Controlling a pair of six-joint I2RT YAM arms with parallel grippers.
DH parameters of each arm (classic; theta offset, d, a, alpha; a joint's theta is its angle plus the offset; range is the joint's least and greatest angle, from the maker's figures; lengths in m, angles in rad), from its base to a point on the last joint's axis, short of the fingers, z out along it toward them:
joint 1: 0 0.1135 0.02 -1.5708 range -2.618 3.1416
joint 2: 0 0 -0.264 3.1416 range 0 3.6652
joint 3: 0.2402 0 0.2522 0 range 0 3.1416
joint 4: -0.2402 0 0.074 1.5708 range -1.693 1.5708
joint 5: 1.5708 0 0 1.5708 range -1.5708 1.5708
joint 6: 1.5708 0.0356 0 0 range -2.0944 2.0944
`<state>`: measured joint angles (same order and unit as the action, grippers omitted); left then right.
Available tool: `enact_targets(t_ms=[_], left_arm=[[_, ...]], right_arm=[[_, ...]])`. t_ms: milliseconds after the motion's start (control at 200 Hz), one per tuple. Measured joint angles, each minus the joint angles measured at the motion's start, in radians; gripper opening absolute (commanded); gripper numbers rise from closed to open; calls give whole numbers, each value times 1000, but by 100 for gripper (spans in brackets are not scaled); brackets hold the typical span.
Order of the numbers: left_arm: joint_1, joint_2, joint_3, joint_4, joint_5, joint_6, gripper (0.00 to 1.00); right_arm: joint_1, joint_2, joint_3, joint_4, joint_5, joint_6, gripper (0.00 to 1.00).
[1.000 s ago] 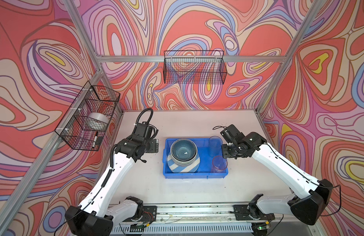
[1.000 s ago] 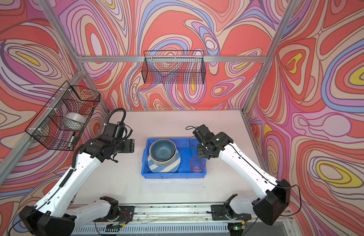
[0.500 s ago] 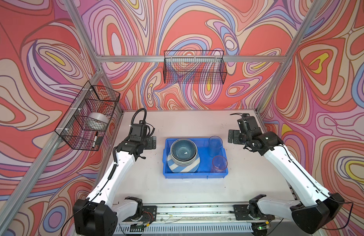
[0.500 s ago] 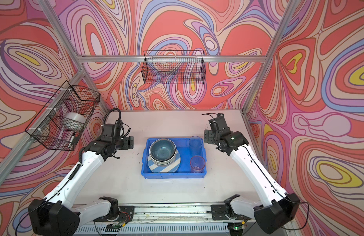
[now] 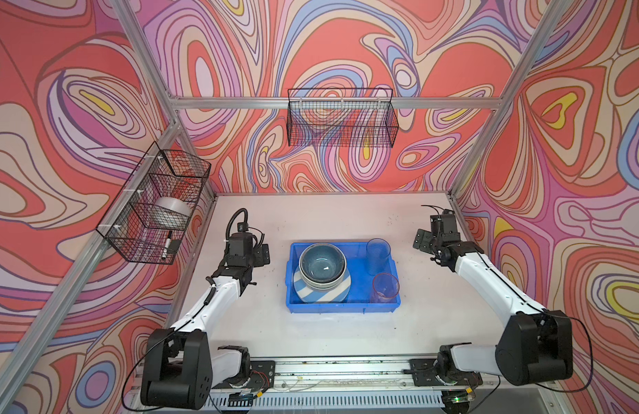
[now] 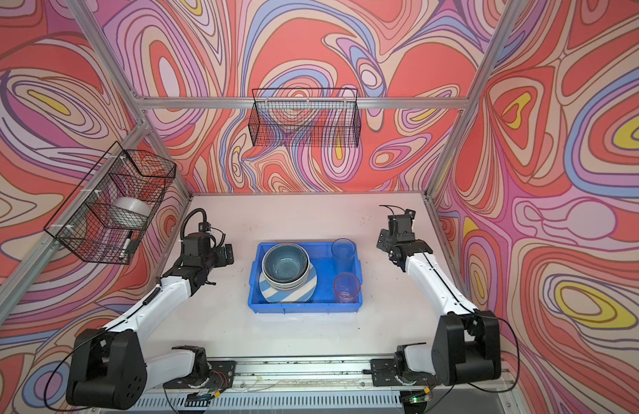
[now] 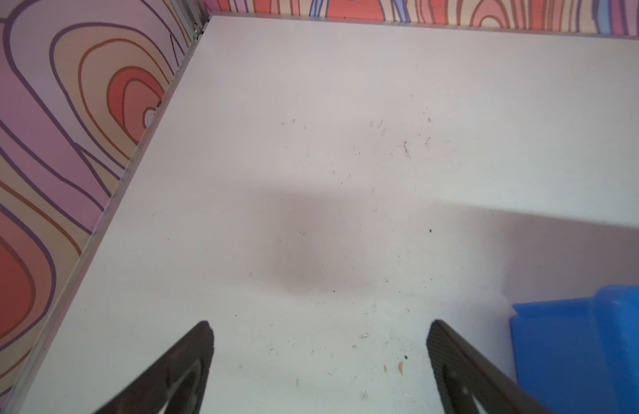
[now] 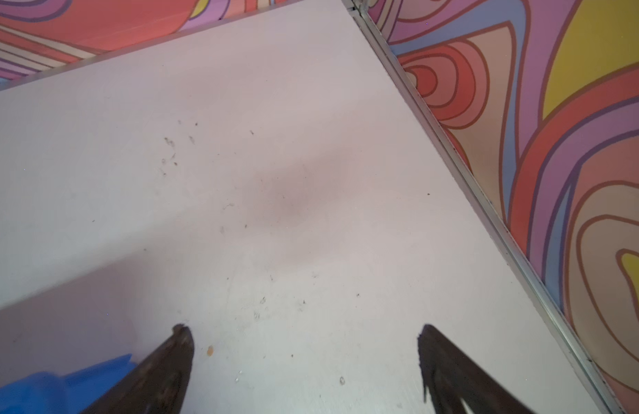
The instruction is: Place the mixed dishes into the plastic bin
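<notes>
Top views both show the bright blue, shallow rectangular plastic bin (image 5: 343, 309) in the middle of the matte white worktop (image 5: 328, 215). It holds a glossy dark blue bowl (image 5: 322, 265) nested in a paler bowl (image 5: 321, 284) on a round blue-white striped plate (image 5: 319, 298). A clear bluish tumbler (image 5: 378, 254) and a clear pink tumbler (image 5: 385, 288) stand upright along the bin's right side. The left tool (image 7: 319, 326) and the right tool (image 8: 304, 328) both gape wide over bare, speckled worktop, holding nothing.

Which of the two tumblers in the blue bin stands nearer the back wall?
The clear bluish tumbler, in the far right corner of the bin; the pink tumbler stands in the near right corner.
</notes>
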<state>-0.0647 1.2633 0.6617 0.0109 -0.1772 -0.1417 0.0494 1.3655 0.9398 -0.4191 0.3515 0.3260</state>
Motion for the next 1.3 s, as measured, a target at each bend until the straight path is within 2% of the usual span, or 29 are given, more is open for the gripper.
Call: enact_targets(t_ms=[220, 361, 611, 851, 1297], left_arm=[[0, 147, -58, 206, -16, 0, 97], [0, 156, -117, 305, -21, 11, 97], [1, 187, -116, 419, -30, 54, 98], [1, 231, -150, 584, -26, 101, 99], [13, 238, -208, 688, 10, 116, 99]], right_arm=[[-60, 112, -97, 219, 30, 3, 98], [-65, 156, -152, 369, 42, -12, 99], [-67, 203, -261, 626, 46, -44, 99], [-67, 209, -317, 779, 49, -61, 99], [-67, 251, -399, 1083, -20, -148, 98]])
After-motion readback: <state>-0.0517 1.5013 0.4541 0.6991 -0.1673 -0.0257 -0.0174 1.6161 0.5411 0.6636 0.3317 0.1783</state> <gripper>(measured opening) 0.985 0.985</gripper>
